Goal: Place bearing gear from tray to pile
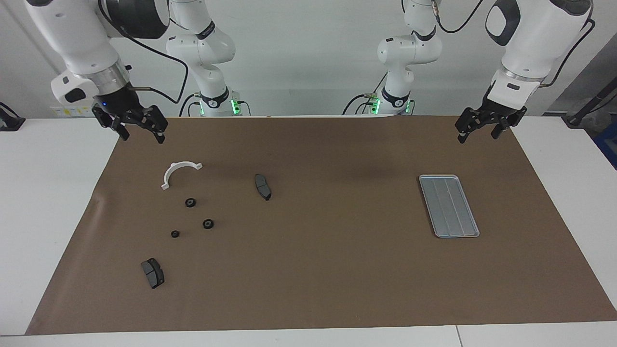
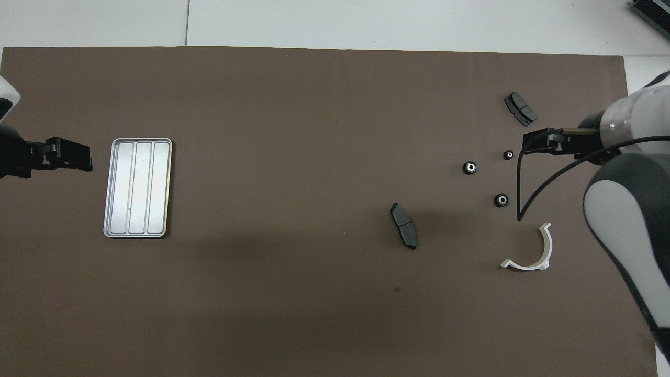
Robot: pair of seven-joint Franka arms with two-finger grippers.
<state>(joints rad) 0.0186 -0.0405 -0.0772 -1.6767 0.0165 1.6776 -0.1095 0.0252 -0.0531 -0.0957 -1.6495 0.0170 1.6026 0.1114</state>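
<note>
The silver-grey tray (image 1: 448, 206) (image 2: 137, 187) lies bare toward the left arm's end of the mat. Three small black bearing gears (image 1: 207, 223) (image 2: 470, 167) rest on the mat in the pile toward the right arm's end, between a white half-ring bracket (image 1: 179, 172) (image 2: 528, 251) and a dark brake pad (image 1: 153, 273) (image 2: 520, 109). A second brake pad (image 1: 262, 186) (image 2: 404, 233) lies closer to the table's middle. My right gripper (image 1: 141, 135) (image 2: 539, 142) hangs open and holds nothing, high over the mat's corner by its base. My left gripper (image 1: 477, 136) (image 2: 78, 157) waits open in the air beside the tray.
A brown mat (image 1: 337, 270) covers most of the white table (image 1: 48, 193). The right arm's black cable (image 2: 523, 204) dangles over the pile in the overhead view.
</note>
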